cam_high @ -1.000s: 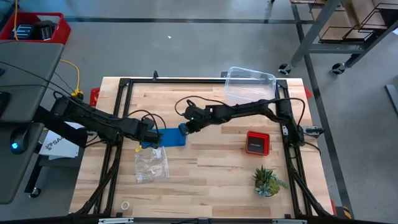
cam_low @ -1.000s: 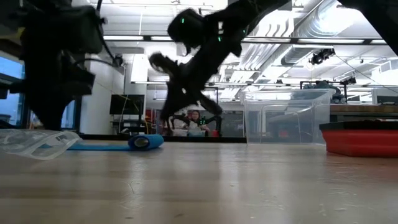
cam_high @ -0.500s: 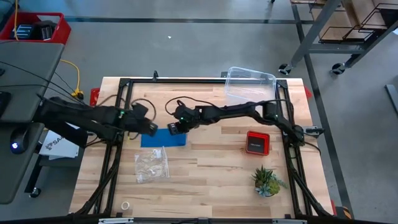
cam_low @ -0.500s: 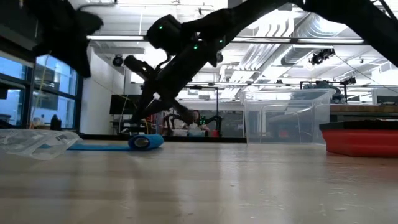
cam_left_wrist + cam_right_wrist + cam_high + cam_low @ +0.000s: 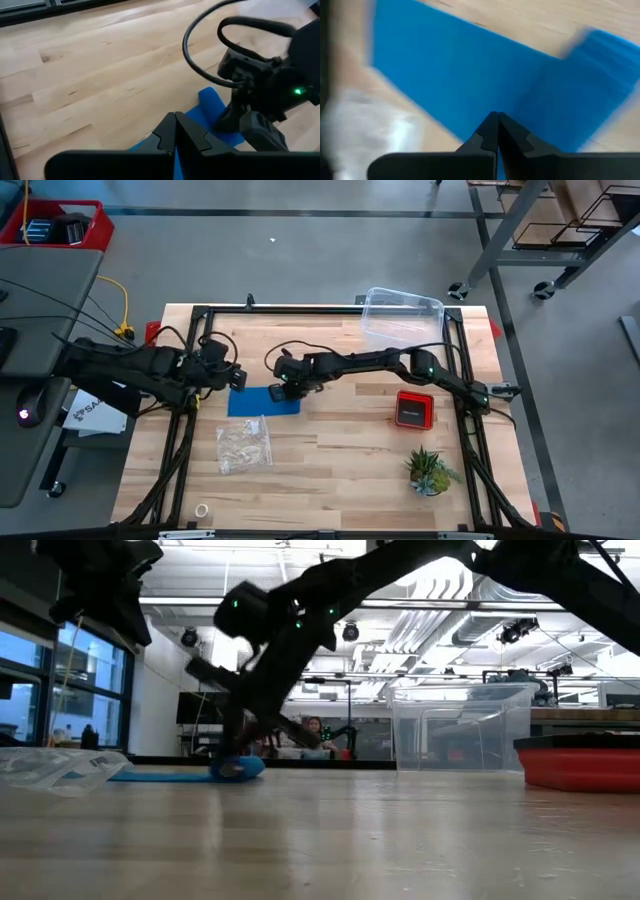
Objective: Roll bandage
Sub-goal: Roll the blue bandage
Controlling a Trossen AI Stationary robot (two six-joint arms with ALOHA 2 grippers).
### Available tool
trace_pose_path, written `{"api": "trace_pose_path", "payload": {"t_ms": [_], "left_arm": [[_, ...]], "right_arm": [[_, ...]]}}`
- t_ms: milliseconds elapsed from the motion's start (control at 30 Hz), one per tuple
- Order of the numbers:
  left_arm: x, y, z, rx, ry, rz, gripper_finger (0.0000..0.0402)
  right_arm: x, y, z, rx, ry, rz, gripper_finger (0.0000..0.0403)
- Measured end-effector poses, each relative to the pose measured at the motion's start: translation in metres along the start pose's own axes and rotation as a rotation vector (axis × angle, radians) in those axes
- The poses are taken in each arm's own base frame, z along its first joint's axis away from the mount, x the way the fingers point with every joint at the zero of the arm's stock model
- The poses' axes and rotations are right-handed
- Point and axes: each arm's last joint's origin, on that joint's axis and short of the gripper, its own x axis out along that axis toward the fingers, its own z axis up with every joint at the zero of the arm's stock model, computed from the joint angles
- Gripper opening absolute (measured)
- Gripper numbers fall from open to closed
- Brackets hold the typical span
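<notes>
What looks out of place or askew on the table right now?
Nothing stands out. The bandage lies flat with its rolled end by the shut right gripper; the clear box, plant and plastic bag sit undisturbed.

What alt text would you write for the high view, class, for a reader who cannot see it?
Seen from above, the right gripper, shut, presses on the rolled end of the blue bandage on a wooden table. The left gripper, also shut, sits just beyond the bandage's other end. A plastic bag, clear box, red device and small plant lie around.
</notes>
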Motion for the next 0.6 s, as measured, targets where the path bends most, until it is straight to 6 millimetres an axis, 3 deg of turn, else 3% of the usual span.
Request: {"api": "trace_pose_path", "payload": {"t_ms": [233, 600], "left_arm": [[0.011, -0.006, -0.006, 0.023, 0.012, 0.019, 0.0000], [0.020, -0.012, -0.010, 0.038, -0.003, -0.005, 0.0000]], "right_arm": [[-0.005, -0.013, -0.005, -0.037, 0.053, -0.146, 0.0000], [-0.032, -0.029, -0.019, -0.049, 0.138, -0.416, 0.0000]]}}
